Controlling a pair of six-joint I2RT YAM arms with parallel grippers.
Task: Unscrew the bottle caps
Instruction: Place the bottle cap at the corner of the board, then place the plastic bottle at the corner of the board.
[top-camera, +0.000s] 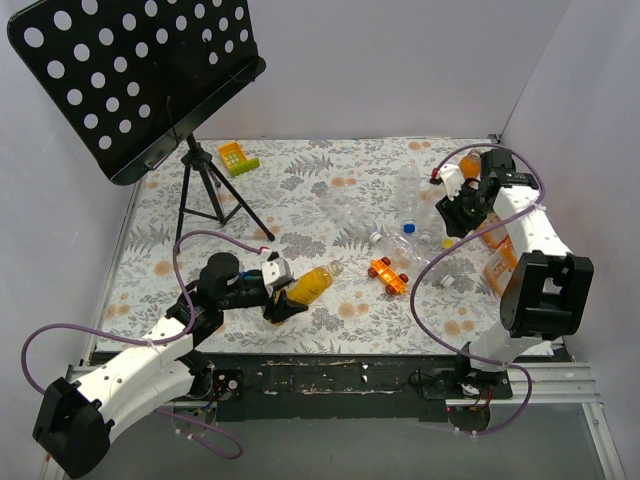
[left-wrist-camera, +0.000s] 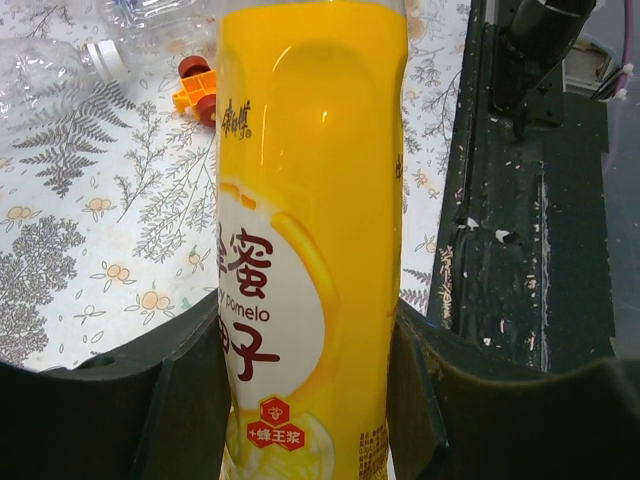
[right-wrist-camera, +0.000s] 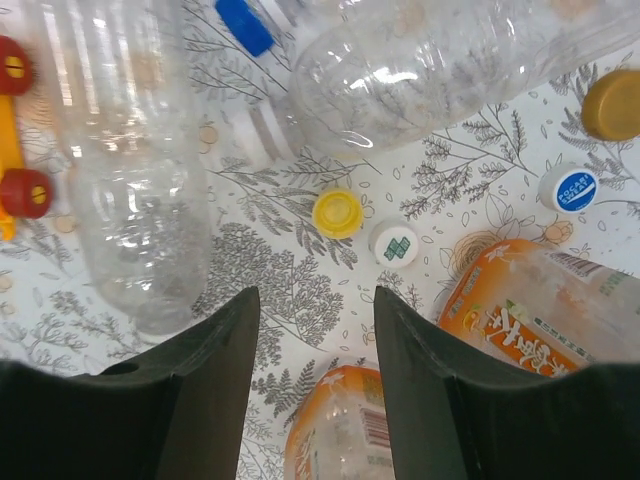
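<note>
Above the table (top-camera: 330, 190), the yellow bottle (left-wrist-camera: 310, 200) is held up near left, clamped in the left pincer (top-camera: 281, 303), its top (top-camera: 337, 267) seemingly not yet off, while the right pincer (right-wrist-camera: 315, 300) is hanging open and empty over a loose yellow cap (right-wrist-camera: 338, 212) and white cap (right-wrist-camera: 393, 243) far right.

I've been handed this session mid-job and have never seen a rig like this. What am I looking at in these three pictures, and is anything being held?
You are seeing two robot arms, a left arm and a right arm. Both are bolted to the near edge of a flowered table, and each ends in a two-finger gripper. The wide picture looks down from above and behind them. The other two come from a camera on each wrist.

The left gripper is clamped on a yellow bottle. The right gripper is open and empty. Its camera shows a loose yellow cap, a white cap, clear bottles and orange-labelled bottles.

Also on the table are an orange toy car, a green-and-yellow block and a black music stand.
</note>
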